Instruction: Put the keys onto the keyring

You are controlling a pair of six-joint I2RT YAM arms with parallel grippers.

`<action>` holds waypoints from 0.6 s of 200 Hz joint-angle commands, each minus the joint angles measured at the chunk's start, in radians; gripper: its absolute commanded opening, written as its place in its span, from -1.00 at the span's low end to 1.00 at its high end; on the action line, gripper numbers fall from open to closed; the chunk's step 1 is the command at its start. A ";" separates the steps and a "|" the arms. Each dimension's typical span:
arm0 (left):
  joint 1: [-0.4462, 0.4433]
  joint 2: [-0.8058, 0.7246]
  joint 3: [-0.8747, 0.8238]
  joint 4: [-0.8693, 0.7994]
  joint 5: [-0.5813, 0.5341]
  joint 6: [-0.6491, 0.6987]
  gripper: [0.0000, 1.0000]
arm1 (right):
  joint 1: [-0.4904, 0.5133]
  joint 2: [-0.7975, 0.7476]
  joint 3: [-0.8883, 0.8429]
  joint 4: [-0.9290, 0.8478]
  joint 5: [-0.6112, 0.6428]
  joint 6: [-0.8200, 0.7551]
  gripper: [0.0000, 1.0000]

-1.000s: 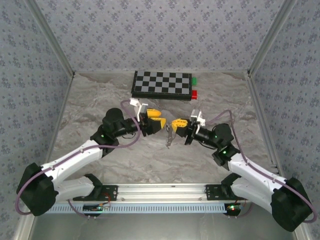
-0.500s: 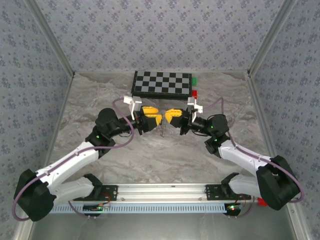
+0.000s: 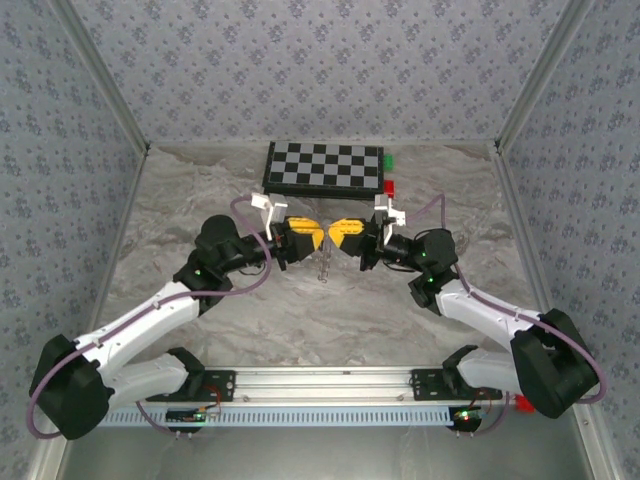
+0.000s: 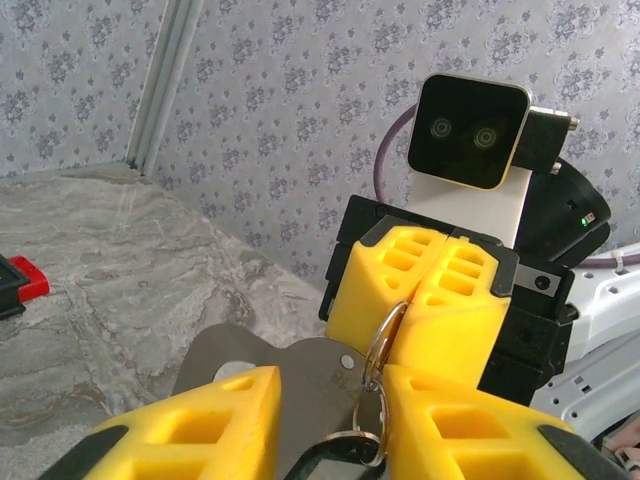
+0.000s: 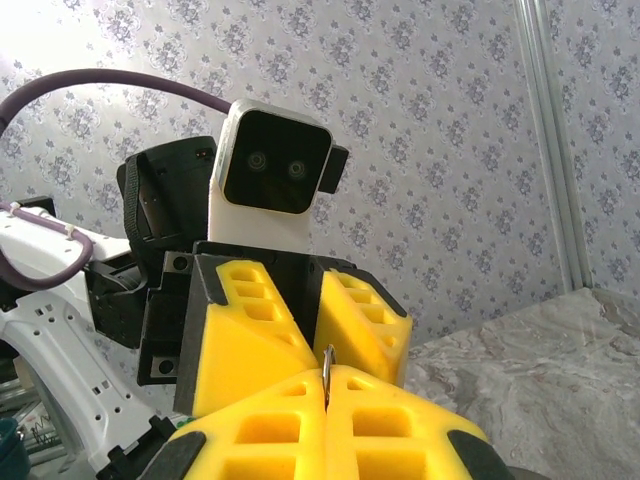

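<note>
Both grippers meet tip to tip above the middle of the table. My right gripper [image 3: 336, 232] is shut on the keyring [image 5: 325, 365], a thin silver loop pinched edge-on between its yellow fingers [image 4: 450, 320]. A pale part of the keyring [image 3: 323, 266] hangs below the two grippers. My left gripper [image 3: 314, 238] faces it, and its jaws stand a little apart around a flat grey metal tab [image 4: 300, 370]. The key's black head [image 4: 330, 452] lies low in that gap. The keyring [image 4: 384, 335] meets the tab there. Whether the left fingers press on anything is not visible.
A black-and-white checkered board [image 3: 325, 168] lies at the back of the marbled table [image 3: 200, 200], with a green block [image 3: 389, 160] and a red block [image 3: 389, 186] at its right end. Patterned walls close in the back and both sides.
The right gripper moved toward the back and closer to the left one. The right one carried the keyring left. The left jaws have narrowed around the hanging metal.
</note>
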 commanded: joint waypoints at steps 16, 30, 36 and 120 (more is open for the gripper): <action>0.004 0.001 0.036 0.033 0.026 -0.004 -0.47 | 0.012 0.000 0.036 0.028 -0.015 0.000 -1.00; 0.002 0.004 0.037 0.037 0.041 -0.004 -0.50 | 0.014 0.000 0.036 0.028 -0.014 -0.004 -1.00; 0.001 0.006 0.037 0.039 0.046 -0.002 -0.52 | 0.014 0.001 0.036 0.027 -0.014 -0.004 -1.00; -0.006 0.008 0.035 0.052 0.064 0.002 -1.00 | 0.020 0.013 0.039 0.030 -0.018 -0.007 -1.00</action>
